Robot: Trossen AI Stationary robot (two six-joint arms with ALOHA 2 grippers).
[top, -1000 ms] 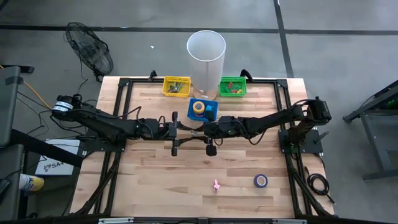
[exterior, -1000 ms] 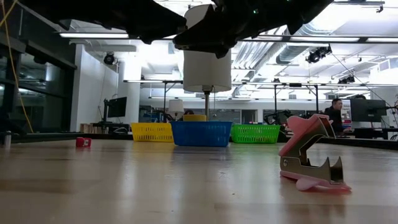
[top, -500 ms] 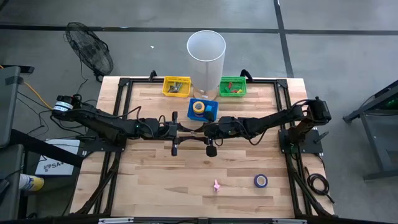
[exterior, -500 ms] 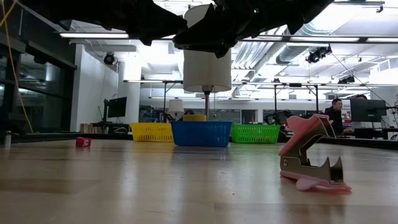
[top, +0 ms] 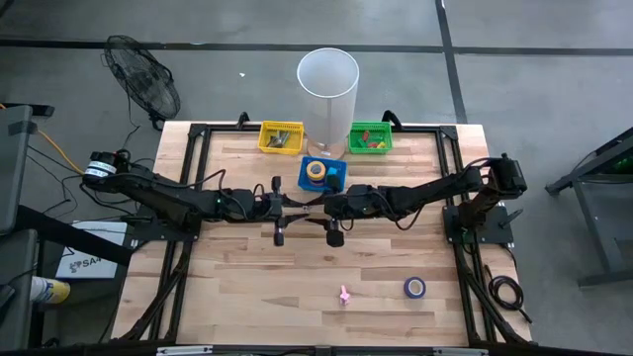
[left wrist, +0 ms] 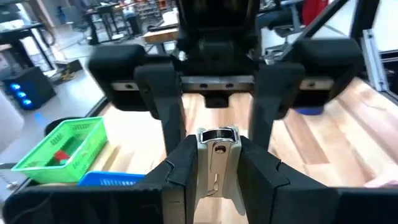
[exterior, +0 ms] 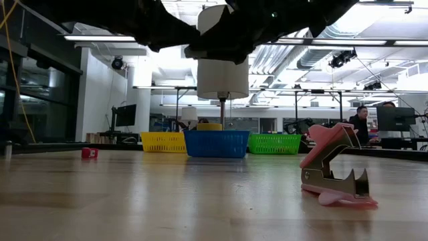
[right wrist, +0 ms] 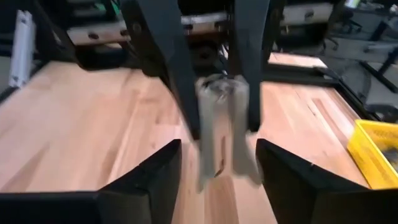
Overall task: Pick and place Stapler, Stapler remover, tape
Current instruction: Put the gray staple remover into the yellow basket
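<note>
Both arms meet above the middle of the table. My left gripper is shut on the stapler, a narrow body with a metal end that points toward the right arm. My right gripper faces it, open, with a finger on either side of the stapler and clear of it. The pink staple remover lies on the table near the near edge. The purple tape roll lies flat to its right. My left gripper pinches the stapler's body between its two fingers, which lie along its two long sides. It comes level from the table's left. The stapler is lifted clear of the table, and its metal end sticks out past the fingertips.
Along the far edge stand a yellow basket, a blue basket with a yellow roll in it, a green basket and a tall white cylinder. A small red thing lies far left. Bare wood lies between the arms and the near edge.
The left arm has shifted a little, and its dark bulk reaches lower in the low view. Both grippers stay face to face over the middle of the table. The staple remover and the tape roll have not moved.
</note>
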